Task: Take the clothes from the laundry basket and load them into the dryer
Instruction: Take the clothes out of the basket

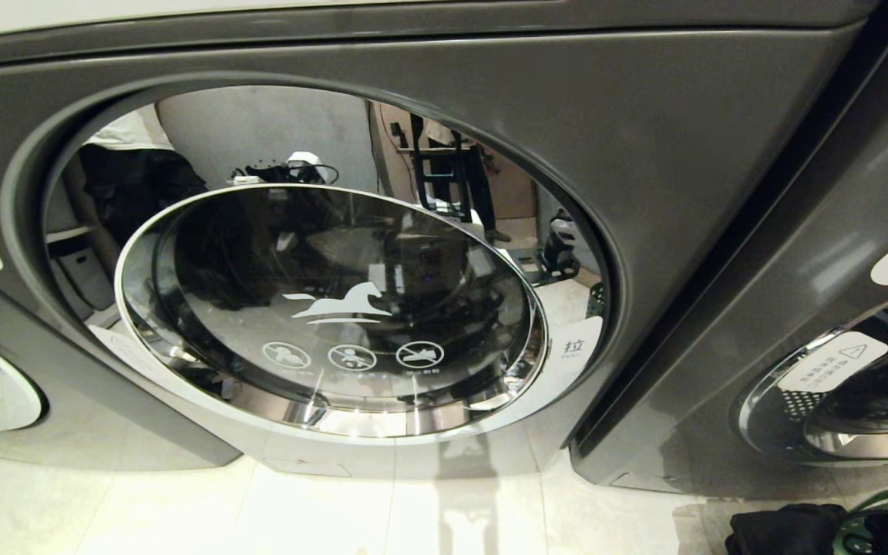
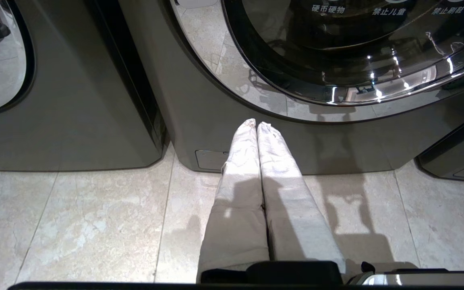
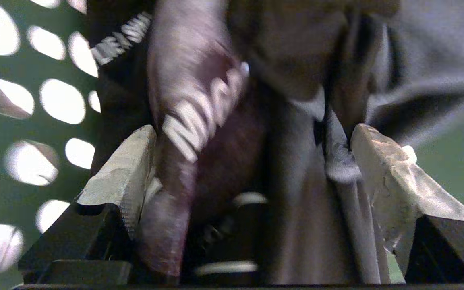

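The dryer [image 1: 444, 254] stood with its round glass door [image 1: 332, 308] shut, and I take this machine as my landmark. The laundry basket [image 1: 887, 516], green with round holes, sat on the floor to the lower right of the dryer, near the foot of the neighbouring machine, and dark clothes [image 1: 787, 528] lay heaped over its rim.

The right gripper [image 3: 252, 161] was down inside that basket, among the clothes. Its jaws stood wide apart, and folds of dark and striped cloth [image 3: 199, 121] filled the gap between the two fingers [image 3: 123, 169], but nothing was pinched yet. From the head view this gripper was not visible at all.

The left gripper [image 2: 256, 125] hung low in front of the dryer, just under the door, with its two pale fingers pressed together and holding nothing. It looked parked.

In my judgement the step was the taking of a garment, and no garment had gone into the dryer yet. Several things could go wrong from here. The jaws could close on more than one piece, because the folds lay mixed together, and then a piece could fall on the tiles on the way. A finger could also catch in a hole of the basket wall and drag the basket. And the door was closed, so a loaded gripper would have nowhere to put the clothes.
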